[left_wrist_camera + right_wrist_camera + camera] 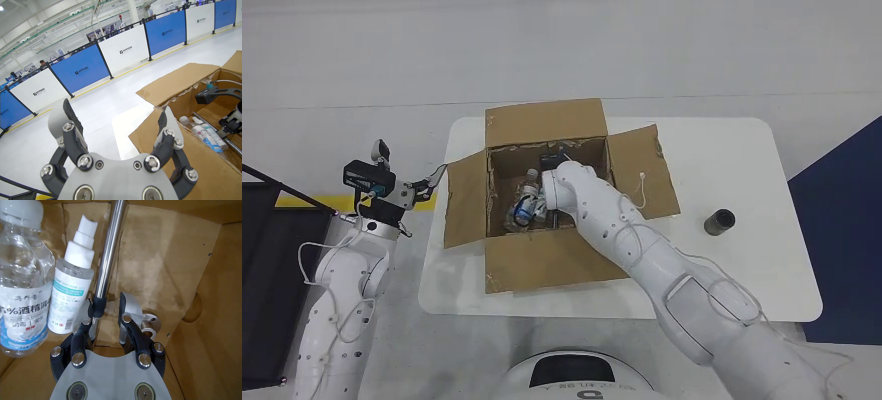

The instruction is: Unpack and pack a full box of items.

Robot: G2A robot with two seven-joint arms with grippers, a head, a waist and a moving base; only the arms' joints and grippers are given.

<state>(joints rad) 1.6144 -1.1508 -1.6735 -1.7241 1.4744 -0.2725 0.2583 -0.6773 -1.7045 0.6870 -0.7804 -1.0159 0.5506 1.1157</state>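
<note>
One metal rod [108, 256] inside box [208, 291], between parted jaws of right gripper [107, 303]

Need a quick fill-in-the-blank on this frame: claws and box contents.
1. The right claw sits inside the cardboard ____.
2. Its jaws stand either side of a metal rod, next to a spray bottle with a ____ cap.
3. The left claw is ____ and holds nothing.
Missing words: box; white; open.
</note>
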